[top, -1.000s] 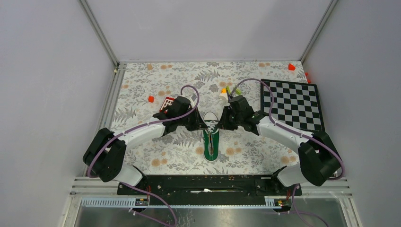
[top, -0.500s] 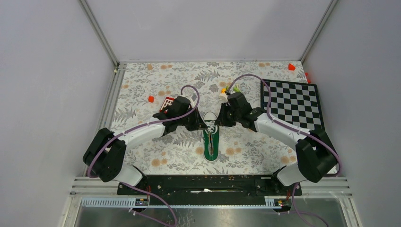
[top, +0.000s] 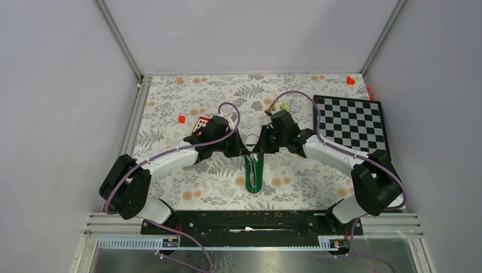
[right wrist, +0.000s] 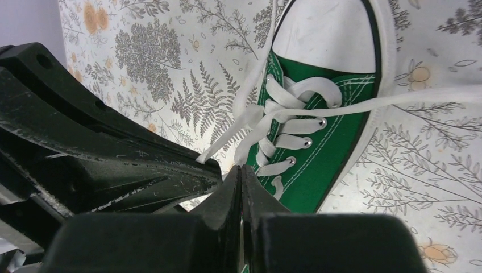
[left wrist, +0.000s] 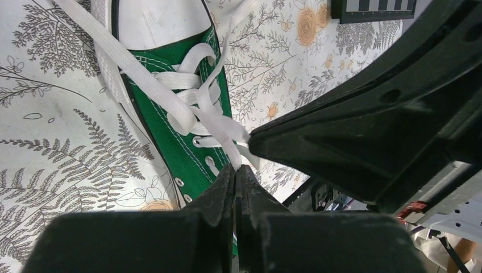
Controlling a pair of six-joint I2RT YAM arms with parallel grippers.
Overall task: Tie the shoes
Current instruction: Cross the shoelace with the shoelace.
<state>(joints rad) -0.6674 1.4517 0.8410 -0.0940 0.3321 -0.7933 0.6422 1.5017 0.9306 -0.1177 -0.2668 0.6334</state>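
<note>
The sneaker [top: 254, 173] is green canvas with white laces [left wrist: 187, 108] and a white toe cap [right wrist: 324, 34], on a pale cloth [top: 170, 91] printed with grey ferns and orange flowers, with a black-and-white checked board [top: 352, 125] at the far right and purple cables [top: 295, 92].

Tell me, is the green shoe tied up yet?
Not tied. The green sneaker has no bow; its white laces are held up in the closed gripper tips, over the shoe.

No words, numbers or brand names can be read here. The red and white block [top: 200, 123], near the left gripper [top: 246, 152] and out to its left, has tiny marks, too small to read. The shoe [left wrist: 176, 149] right by the gripper tips shows no name.
</note>
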